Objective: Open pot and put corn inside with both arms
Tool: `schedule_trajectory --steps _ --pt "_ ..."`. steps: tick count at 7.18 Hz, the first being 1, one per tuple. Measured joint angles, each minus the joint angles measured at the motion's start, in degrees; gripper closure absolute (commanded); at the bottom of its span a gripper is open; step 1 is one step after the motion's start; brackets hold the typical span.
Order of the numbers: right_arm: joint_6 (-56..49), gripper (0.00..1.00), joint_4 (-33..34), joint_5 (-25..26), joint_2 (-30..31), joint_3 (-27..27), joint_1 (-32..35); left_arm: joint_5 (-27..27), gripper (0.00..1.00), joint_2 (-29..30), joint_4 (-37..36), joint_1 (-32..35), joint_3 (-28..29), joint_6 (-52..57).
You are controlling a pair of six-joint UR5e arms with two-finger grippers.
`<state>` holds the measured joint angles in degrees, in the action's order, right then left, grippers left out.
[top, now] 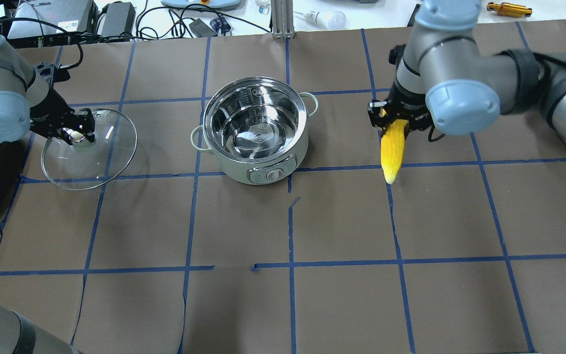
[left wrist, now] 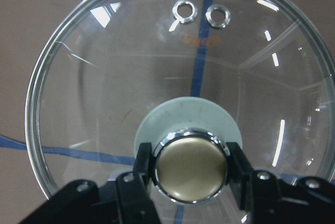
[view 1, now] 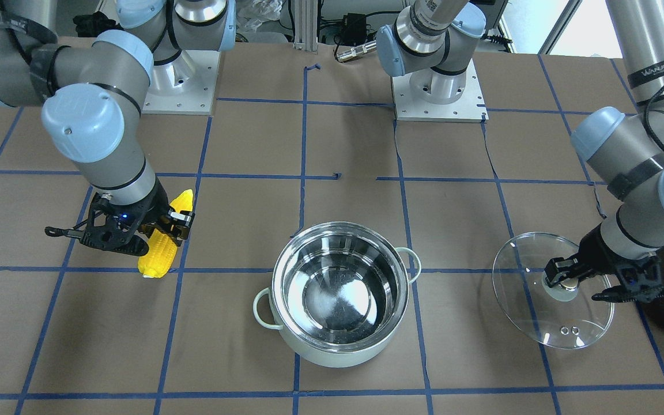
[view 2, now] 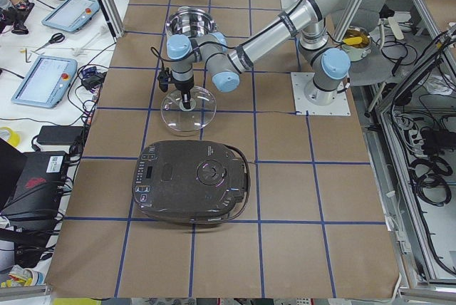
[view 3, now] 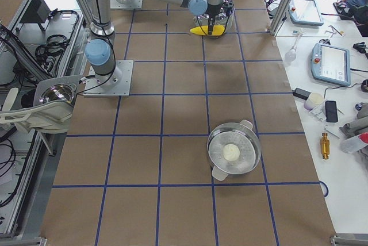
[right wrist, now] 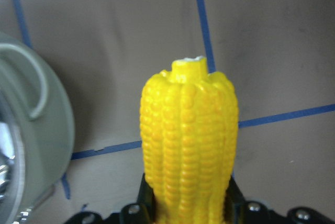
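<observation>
The mint-green pot (view 1: 340,346) (top: 243,169) stands uncovered at the table's middle, its steel inside empty. My left gripper (top: 77,132) (view 1: 562,278) is shut on the knob (left wrist: 191,169) of the clear glass lid (top: 111,162) (view 1: 528,323) and holds it tilted to the pot's side. My right gripper (top: 395,120) (view 1: 162,227) is shut on the yellow corn (top: 393,147) (view 1: 159,256) (right wrist: 188,140) and holds it above the table on the pot's other side. The pot's handle (right wrist: 31,85) shows at the right wrist view's left edge.
A large black appliance (view 2: 192,180) sits beyond the lid on my left side. A second steel pot (view 3: 233,151) with a pale round thing inside sits far to my right. Blue tape lines grid the brown table (top: 288,295).
</observation>
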<state>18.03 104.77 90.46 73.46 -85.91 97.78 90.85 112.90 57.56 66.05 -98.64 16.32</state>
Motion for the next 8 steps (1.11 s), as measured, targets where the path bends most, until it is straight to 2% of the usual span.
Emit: schedule_trajectory --steps 2,3,4,6,7,8 --pt "8.6 1.0 -3.3 1.7 -8.9 14.2 9.6 0.1 1.0 -0.6 -0.2 2.8 -1.4 -2.8" --pt "11.4 1.0 -3.5 3.2 -13.2 19.0 13.3 0.1 1.0 -0.7 -0.3 3.9 -2.0 -3.1" --pt "12.2 1.0 -3.4 4.2 -15.8 21.9 15.2 0.1 1.0 -0.6 -0.5 4.1 -2.2 -2.2" --pt "11.9 1.0 -3.2 4.8 -17.6 23.3 16.5 0.1 1.0 -0.3 -1.1 2.7 -2.2 -0.5" --pt "11.6 0.97 -2.7 4.6 -18.4 23.4 16.7 0.1 1.0 -0.1 -1.2 1.9 -2.3 0.0" --pt "11.3 0.18 -1.8 4.5 -19.3 23.4 16.9 0.1 1.0 0.0 -1.3 1.5 -2.4 0.2"
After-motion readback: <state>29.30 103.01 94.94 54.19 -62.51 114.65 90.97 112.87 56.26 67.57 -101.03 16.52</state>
